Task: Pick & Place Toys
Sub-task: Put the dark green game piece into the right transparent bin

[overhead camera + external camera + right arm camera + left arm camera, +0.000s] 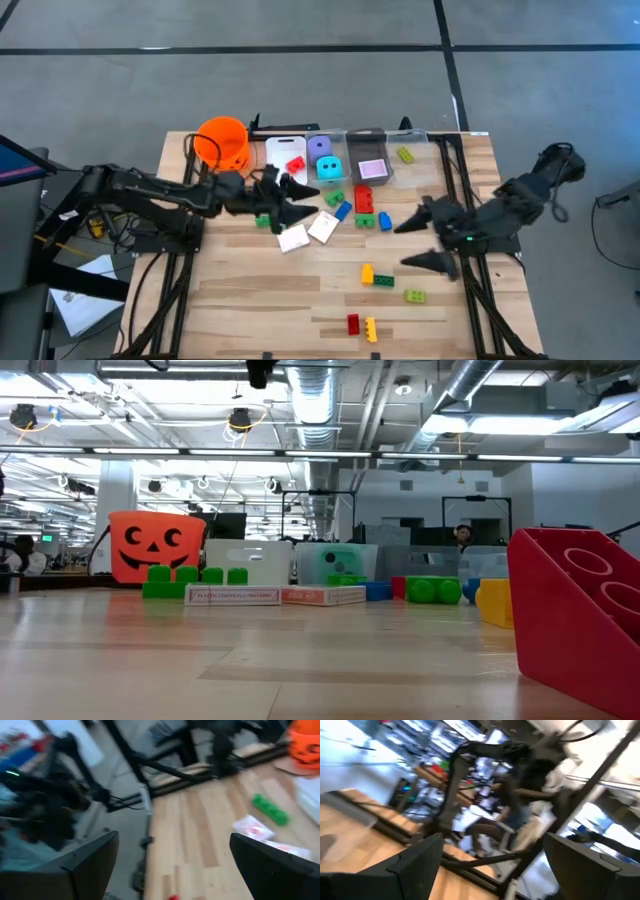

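Left claw (293, 198) open, cards (308, 231) just beside

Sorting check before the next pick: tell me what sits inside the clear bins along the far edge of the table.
In the clear bins, the high view shows a red brick, a purple die, a teal die, a pink-faced piece and a yellow-green brick. Anything beneath them is hidden.

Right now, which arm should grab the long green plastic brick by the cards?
Left. Its open gripper hangs right beside the long green plastic brick; the open right gripper sits across the table.
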